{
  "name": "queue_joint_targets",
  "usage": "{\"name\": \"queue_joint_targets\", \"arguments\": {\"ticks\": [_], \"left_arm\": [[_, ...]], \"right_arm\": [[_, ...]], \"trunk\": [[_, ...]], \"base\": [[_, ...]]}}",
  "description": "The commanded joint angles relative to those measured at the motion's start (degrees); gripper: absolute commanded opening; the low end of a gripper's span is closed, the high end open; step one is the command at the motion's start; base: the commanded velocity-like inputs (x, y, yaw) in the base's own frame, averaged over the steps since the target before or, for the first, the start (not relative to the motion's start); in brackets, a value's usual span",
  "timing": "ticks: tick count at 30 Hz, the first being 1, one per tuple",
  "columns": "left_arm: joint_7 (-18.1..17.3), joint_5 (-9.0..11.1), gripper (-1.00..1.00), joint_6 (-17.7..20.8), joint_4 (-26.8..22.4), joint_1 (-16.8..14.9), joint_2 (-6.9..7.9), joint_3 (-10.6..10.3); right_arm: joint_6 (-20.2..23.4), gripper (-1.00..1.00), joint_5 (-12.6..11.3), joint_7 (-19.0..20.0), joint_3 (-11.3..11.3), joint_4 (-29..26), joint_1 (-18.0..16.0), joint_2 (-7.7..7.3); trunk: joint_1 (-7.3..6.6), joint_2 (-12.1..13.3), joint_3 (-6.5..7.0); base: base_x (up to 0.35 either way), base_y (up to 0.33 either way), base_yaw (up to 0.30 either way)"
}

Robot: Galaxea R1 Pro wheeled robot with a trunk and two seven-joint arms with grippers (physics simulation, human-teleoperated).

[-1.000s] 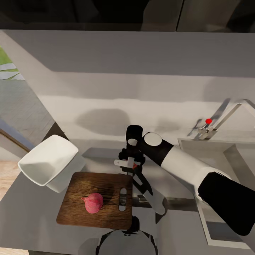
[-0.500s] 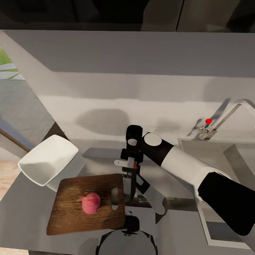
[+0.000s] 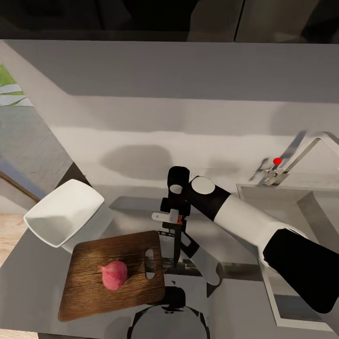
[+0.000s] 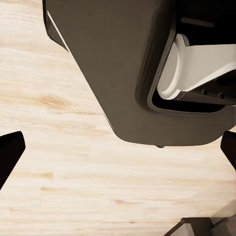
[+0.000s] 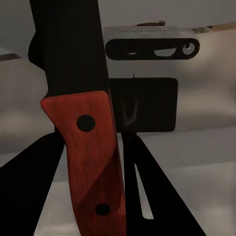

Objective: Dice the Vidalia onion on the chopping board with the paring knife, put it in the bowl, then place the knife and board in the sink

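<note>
The long smooth grey table (image 3: 42, 287) carries a rectangular brown wooden chopping board (image 3: 84, 287), slightly skewed, long axis running across me. A shallow white squarish bowl (image 3: 63, 217) sits just behind it. My right jaws (image 3: 175, 225) clamp the red-brown-handled paring knife (image 5: 88, 147), dark blade pointing down beside the board. The small round pink-red onion (image 3: 113, 275) rests mid-board. My left jaws spread wide over light wood floor (image 4: 64, 187).

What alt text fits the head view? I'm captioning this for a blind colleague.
The right gripper holds the paring knife blade-down just right of the chopping board, where the whole Vidalia onion sits. A white bowl stands behind-left on the grey countertop; the sink lies to the right.
</note>
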Motion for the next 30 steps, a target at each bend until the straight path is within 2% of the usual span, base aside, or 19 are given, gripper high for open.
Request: {"name": "queue_joint_targets", "arguments": {"ticks": [1,7,13,30], "left_arm": [[-0.3,0.6,1.00,-0.4,0.3,-0.1,0.00,-0.3],[-0.3,0.6,1.00,-0.4,0.3,-0.1,0.00,-0.3],[-0.3,0.6,1.00,-0.4,0.3,-0.1,0.02,-0.3],[-0.3,0.6,1.00,-0.4,0.3,-0.1,-0.07,-0.3]], "right_arm": [[-0.2,-1.00,0.1,0.1,0.1,0.0,0.0,0.00],[0.1,-1.00,0.1,0.8,0.1,-0.1,-0.1,0.05],[0.2,-1.00,0.1,3.3,0.3,-0.4,-0.1,0.23],[1.4,-1.00,0.1,3.4,-0.3,-4.6,-0.1,0.02]], "trunk": [[0.03,-0.1,-0.08],[0.03,-0.1,-0.08],[0.03,-0.1,-0.08],[0.03,-0.1,-0.08]], "base": [[0.000,0.000,0.000],[0.000,0.000,0.000],[0.000,0.000,0.000],[0.000,0.000,0.000]]}}
